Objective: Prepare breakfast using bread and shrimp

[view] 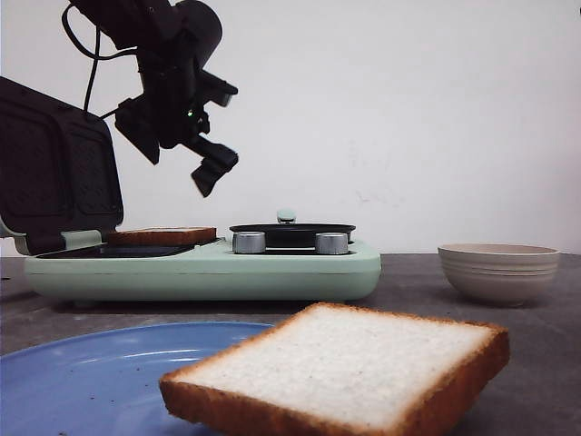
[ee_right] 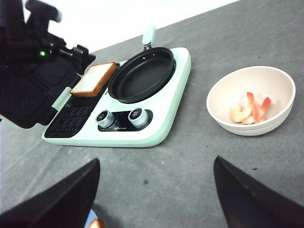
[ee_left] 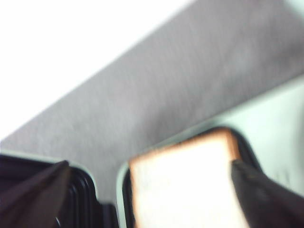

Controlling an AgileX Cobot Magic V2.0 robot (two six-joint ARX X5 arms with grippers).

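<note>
One bread slice (view: 162, 236) lies flat on the left grill plate of a mint-green breakfast maker (view: 272, 268); it also shows in the left wrist view (ee_left: 185, 190) and the right wrist view (ee_right: 95, 78). The second bread slice (view: 345, 363) rests on a blue plate (view: 91, 372) in the foreground. Pink shrimp (ee_right: 249, 111) lie in a beige bowl (ee_right: 223, 102), which also shows in the front view (view: 497, 271). My left gripper (view: 221, 132) hangs open and empty above the grill slice, also seen blurred in its wrist view (ee_left: 149, 164). My right gripper (ee_right: 156, 161) is open and empty above the grey table.
The maker's black grill lid (view: 54, 173) stands open at the left. A black pan (ee_right: 142, 73) sits on the maker's right half, with two silver knobs (ee_right: 121, 118) in front. The blue plate's edge (ee_right: 90, 219) shows by my right gripper's finger.
</note>
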